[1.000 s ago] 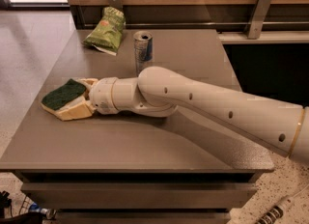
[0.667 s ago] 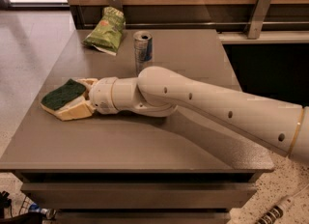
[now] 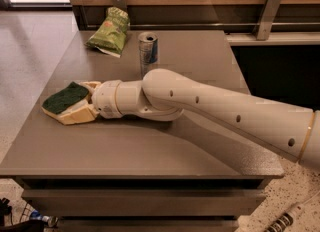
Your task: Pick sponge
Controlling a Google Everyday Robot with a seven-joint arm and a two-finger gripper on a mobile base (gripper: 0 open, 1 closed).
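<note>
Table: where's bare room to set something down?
Bare: the front strip of the table, between arm and front edge; the back right, between can and right edge. Crowded: left side, where the gripper is at the sponge, and back left, with bag and can.

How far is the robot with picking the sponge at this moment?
Done: the gripper is at the green-topped yellow foam sponge, near one edge of the grey table. In hand: the grasp; whether it grips, I cannot tell. Left: lifting, since the sponge seems to rest on the table.
</note>
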